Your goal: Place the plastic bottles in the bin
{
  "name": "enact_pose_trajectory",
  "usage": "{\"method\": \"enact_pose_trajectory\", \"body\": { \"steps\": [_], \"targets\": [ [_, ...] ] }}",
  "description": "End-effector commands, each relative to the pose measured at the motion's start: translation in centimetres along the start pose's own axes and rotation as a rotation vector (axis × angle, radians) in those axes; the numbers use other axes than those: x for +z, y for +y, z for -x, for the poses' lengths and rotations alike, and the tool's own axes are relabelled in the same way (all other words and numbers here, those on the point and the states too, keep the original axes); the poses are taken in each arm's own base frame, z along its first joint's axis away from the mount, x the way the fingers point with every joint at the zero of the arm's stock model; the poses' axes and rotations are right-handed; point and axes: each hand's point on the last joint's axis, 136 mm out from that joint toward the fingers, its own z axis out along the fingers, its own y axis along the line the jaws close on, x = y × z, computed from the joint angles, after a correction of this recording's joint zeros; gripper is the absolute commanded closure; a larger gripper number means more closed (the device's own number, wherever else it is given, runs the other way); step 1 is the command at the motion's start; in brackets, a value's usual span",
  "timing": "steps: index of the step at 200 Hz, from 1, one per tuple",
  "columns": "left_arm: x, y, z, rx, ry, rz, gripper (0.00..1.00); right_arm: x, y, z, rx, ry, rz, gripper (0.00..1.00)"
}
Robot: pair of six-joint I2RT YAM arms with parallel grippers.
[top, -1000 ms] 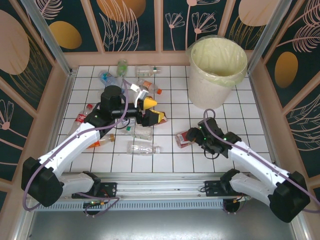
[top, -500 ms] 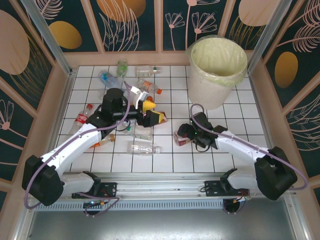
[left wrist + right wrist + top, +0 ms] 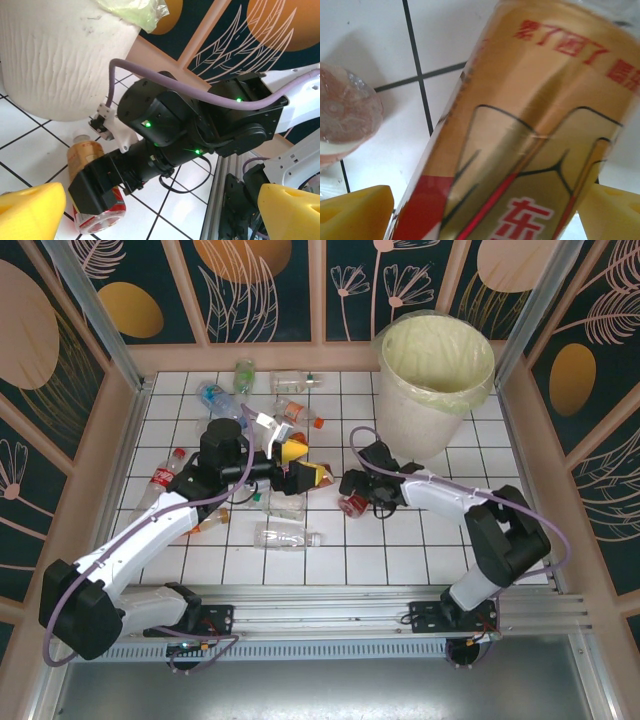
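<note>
The right end effector (image 3: 352, 492) is swinging leftward and settling astride the gold-and-red bottle (image 3: 520, 125) lying on the counter (image 3: 330, 540) near the bin (image 3: 415, 425) (whether pinching yet, I cannot tell), readying its pickup, while the left end effector (image 3: 305, 465) is hovering wide open.

One bin (image 3: 420, 425) is standing, roughly ten plastic bottles (image 3: 285, 537) are lying left of the bin, and two robot arms (image 3: 150, 535) are reaching out.

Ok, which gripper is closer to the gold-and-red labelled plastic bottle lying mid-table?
Right. The right gripper straddles the gold-and-red labelled plastic bottle, with a yellow finger on each side. The left gripper hangs open to the bottle's left, not touching it.
</note>
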Motion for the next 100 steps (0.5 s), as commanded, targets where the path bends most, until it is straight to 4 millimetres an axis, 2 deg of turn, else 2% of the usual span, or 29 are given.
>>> {"method": "enact_pose_trajectory", "body": {
  "steps": [1, 17, 75, 100],
  "targets": [
    [-0.1, -0.3, 0.2, 0.005, -0.014, -0.004, 0.01, 0.1, 0.5, 1.6, -0.038, -0.024, -0.009, 0.1],
    [0.0, -0.3, 0.3, 0.004, -0.014, -0.004, 0.01, 0.6, 0.4, 1.9, -0.055, -0.019, -0.025, 0.14],
    [0.1, -0.2, 0.4, 0.005, -0.015, -0.003, 0.01, 1.9, 0.7, 3.1, -0.13, 0.003, -0.074, 0.15],
    [-0.1, -0.3, 0.7, 0.009, -0.032, 0.0, 0.01, 2.4, 0.6, 3.2, -0.154, 0.017, -0.103, 0.25]
  ]
}}
